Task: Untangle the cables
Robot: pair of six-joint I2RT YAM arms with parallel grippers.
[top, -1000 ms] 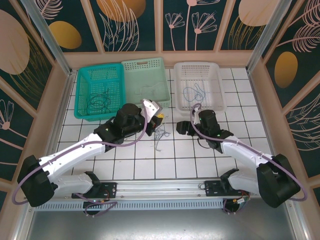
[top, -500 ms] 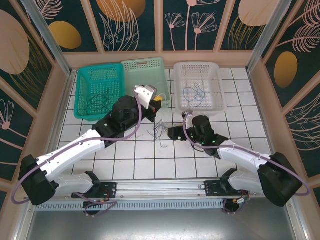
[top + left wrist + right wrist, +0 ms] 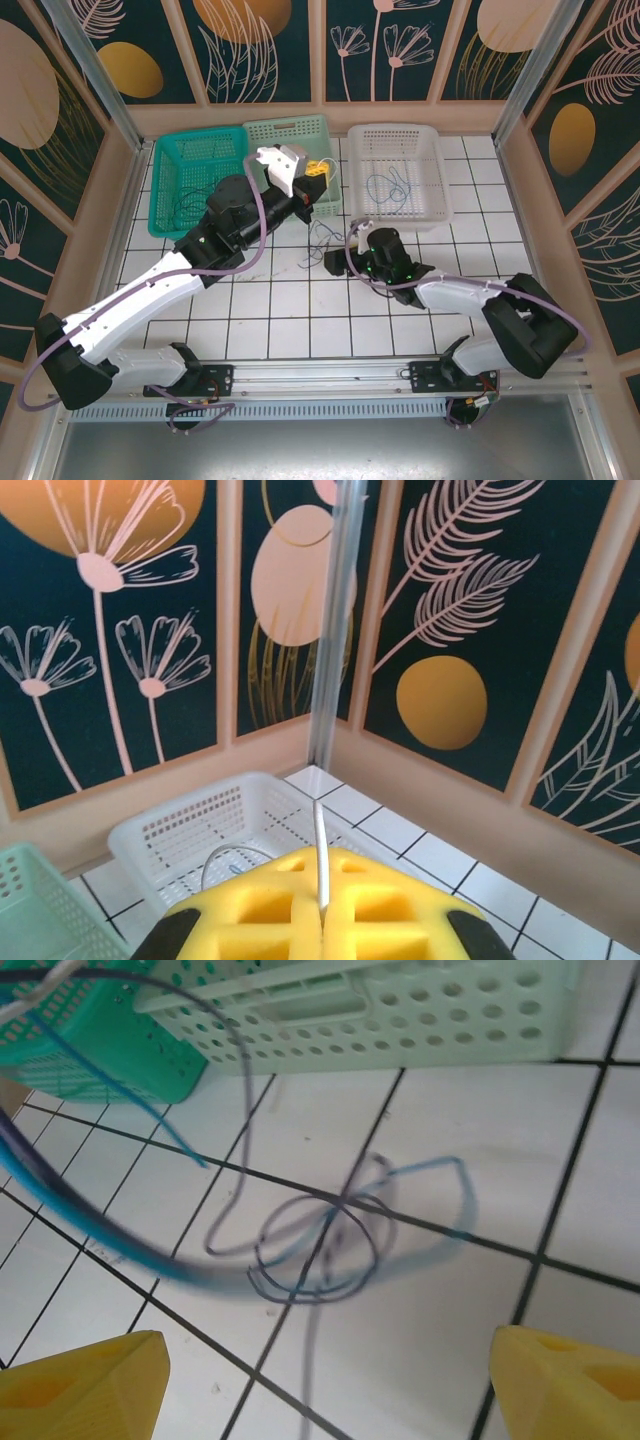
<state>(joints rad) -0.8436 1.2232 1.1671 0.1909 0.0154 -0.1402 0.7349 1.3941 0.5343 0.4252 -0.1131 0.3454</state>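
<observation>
Tiled worktop (image 3: 270, 330): cables (image 3: 320, 1255) lay knotted near the mint basket (image 3: 400, 1010) (some already binned); left pincer (image 3: 322, 912) clamped a pale strand (image 3: 320, 850), right pincer (image 3: 320, 1380) gaped wide; untangling seemingly midway.

Bright, even light; soft shadows; close cables (image 3: 320, 1255) blurred.

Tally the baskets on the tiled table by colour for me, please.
Teal basket: 1
Pale green basket: 1
White basket: 1
Total: 3
</observation>
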